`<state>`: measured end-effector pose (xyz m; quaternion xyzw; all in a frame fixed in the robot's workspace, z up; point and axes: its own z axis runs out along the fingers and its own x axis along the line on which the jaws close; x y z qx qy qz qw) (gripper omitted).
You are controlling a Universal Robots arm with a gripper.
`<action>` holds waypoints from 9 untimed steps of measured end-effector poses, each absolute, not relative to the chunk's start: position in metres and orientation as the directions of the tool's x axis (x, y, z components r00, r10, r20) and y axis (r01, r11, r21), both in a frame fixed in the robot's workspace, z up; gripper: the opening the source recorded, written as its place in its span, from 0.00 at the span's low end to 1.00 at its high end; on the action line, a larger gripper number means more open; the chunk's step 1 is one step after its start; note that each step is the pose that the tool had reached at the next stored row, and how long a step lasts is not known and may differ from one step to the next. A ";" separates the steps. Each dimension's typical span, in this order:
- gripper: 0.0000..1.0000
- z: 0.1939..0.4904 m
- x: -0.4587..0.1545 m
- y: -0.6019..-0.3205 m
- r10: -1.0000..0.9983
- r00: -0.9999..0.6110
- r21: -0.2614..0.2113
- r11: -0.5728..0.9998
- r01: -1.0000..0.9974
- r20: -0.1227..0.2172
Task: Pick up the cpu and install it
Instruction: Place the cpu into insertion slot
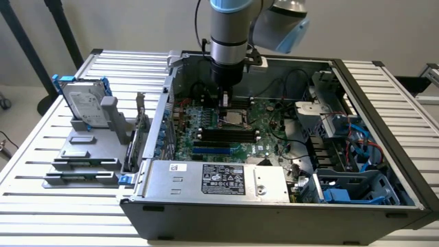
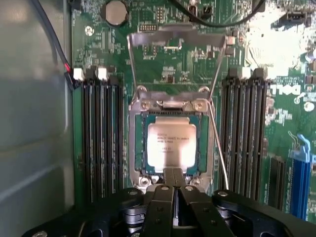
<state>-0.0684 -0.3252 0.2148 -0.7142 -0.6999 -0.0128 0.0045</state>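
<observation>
The cpu, a flat square chip with a silver-grey top and small print, lies in the socket on the green motherboard. The socket's metal load plate is flipped up and open behind it. My gripper hangs just above the chip's near edge, its two black fingers pressed together with nothing between them. In the exterior view my gripper reaches straight down into the open computer case, just above the cpu in the middle of the board.
Black memory slots flank the socket on both sides, and a thin lever wire runs beside it. The grey power-supply box fills the case's front left part in the exterior view. A hard drive with blue bracket stands on a grey rack at the exterior view's left.
</observation>
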 end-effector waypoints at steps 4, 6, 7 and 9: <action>0.11 0.215 -0.078 -0.326 0.999 0.020 0.012 -0.020 1.000 0.025; 0.11 0.216 -0.079 -0.326 0.999 0.020 0.011 -0.020 1.000 0.025; 0.11 0.216 -0.079 -0.326 0.999 0.020 0.012 -0.020 1.000 0.025; 0.11 0.216 -0.079 -0.326 0.999 0.020 0.012 -0.020 1.000 0.025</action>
